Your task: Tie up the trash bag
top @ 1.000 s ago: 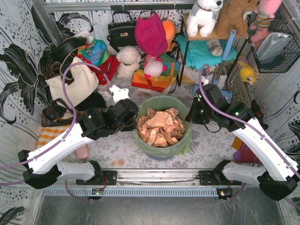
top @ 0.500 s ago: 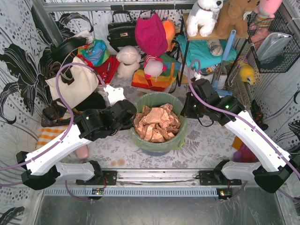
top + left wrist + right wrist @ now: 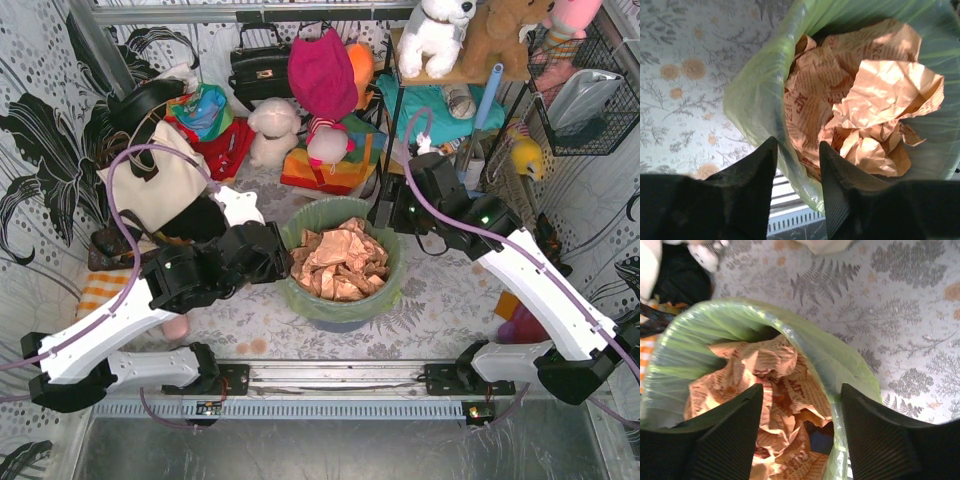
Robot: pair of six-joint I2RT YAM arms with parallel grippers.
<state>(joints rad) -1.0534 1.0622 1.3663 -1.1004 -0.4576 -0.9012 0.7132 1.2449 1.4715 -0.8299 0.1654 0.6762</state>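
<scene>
Trash bag point(image 3: 392, 288): see-thru lime green, paler streaks where light hits. Paper scraps point(image 3: 340, 262) inside: tan-brown w/ reddish-brown print. Tabletop point(image 3: 440, 300): light grey w/ grey fern & leaf print, a few orange flowers. Left arm point(image 3: 105, 328) & right arm point(image 3: 545, 290): white w/ black joints. Left pincer point(image 3: 797, 145) & right pincer point(image 3: 801, 388): black. Cable point(image 3: 111, 205): purple. Tote bag point(image 3: 165, 185): cream, black straps. Handbag point(image 3: 258, 68) at back: black. Wall point(image 3: 40, 130): white w/ big black flower pattern & dots.

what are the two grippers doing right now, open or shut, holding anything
left gripper: open, jaws either side of the trash bag rim, not clamped on it
right gripper: open wide across the trash bag rim, holding nothing
</scene>
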